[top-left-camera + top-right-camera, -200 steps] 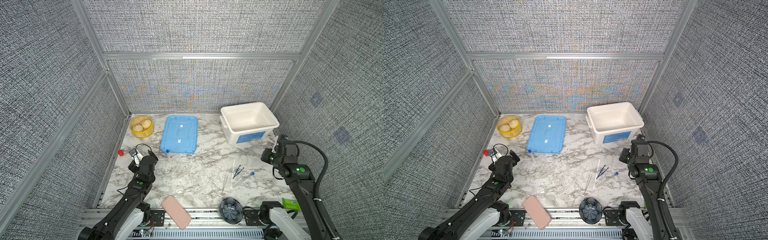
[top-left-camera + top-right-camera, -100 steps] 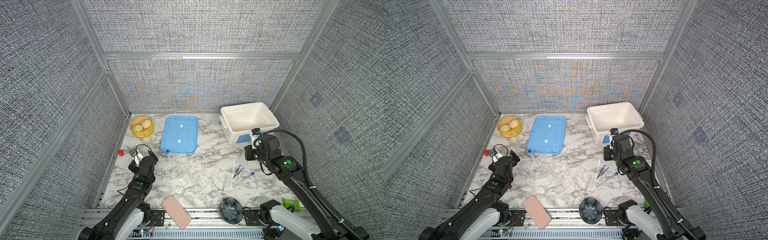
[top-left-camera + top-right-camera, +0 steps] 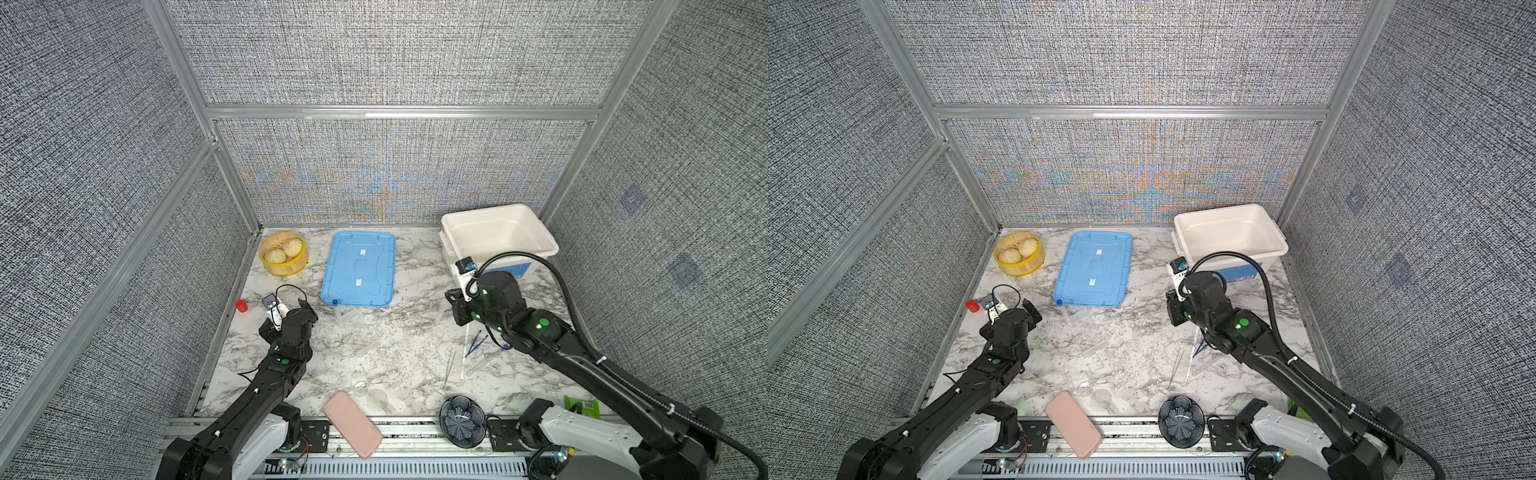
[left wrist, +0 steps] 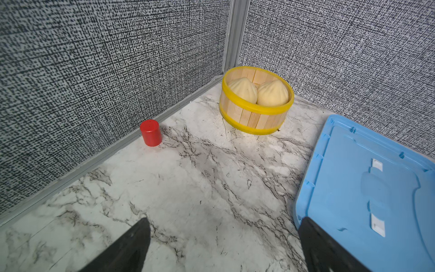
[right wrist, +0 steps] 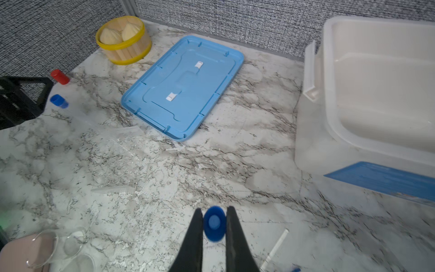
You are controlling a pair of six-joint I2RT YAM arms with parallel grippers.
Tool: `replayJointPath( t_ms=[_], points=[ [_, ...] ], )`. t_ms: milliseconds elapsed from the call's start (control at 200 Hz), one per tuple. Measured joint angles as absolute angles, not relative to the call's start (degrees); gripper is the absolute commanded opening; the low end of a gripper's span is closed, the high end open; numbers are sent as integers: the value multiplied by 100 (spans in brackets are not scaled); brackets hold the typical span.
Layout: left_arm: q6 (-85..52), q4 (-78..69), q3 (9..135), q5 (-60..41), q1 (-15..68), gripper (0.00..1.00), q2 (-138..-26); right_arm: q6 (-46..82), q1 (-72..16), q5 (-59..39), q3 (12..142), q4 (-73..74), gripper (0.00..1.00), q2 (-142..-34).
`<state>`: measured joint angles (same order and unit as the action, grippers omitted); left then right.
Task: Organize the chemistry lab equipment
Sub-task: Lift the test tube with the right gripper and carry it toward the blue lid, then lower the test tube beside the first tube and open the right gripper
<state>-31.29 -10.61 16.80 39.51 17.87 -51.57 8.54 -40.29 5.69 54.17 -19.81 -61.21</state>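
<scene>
My right gripper (image 5: 214, 217) is shut on a clear tube by its blue cap (image 5: 213, 223); the tube's body is hidden behind the cap. In both top views this gripper (image 3: 455, 309) (image 3: 1173, 309) hangs over the marble just in front of the white bin's left corner. In front of it lie dark blue tweezers (image 3: 476, 343), silver tweezers (image 3: 449, 365), a white stick (image 3: 464, 359) and another capped tube (image 3: 484, 362). A third tube (image 3: 337, 311) lies at the blue lid's front corner. My left gripper (image 3: 291, 313) (image 4: 223, 223) stands open and empty near the red cup.
A white bin (image 3: 494, 209) stands back right, a blue lid (image 3: 359, 249) back centre and a yellow steamer basket (image 3: 284, 268) back left. A red cup (image 3: 241, 306) stands by the left wall. At the front edge are a pink phone (image 3: 352, 424), glass dishes (image 3: 368, 392) and a dark flower-shaped bowl (image 3: 462, 420).
My right arm has swung left from the right wall, carrying the tube to the white bin's front left corner. The left arm has not moved.
</scene>
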Motion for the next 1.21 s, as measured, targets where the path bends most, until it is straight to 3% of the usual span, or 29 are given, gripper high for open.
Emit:
replayJointPath(
  t_ms=[645, 1205],
  points=[
    [-3177, -1100, 1649, 4202, 1785, 99, -5155, 705, -5155, -27, 7175, -23, 13, -8744],
    [-3240, -1100, 1649, 4206, 1785, 99, -5328, 895, -5339, -242, 8407, -169, 13, -10095]
  ],
)
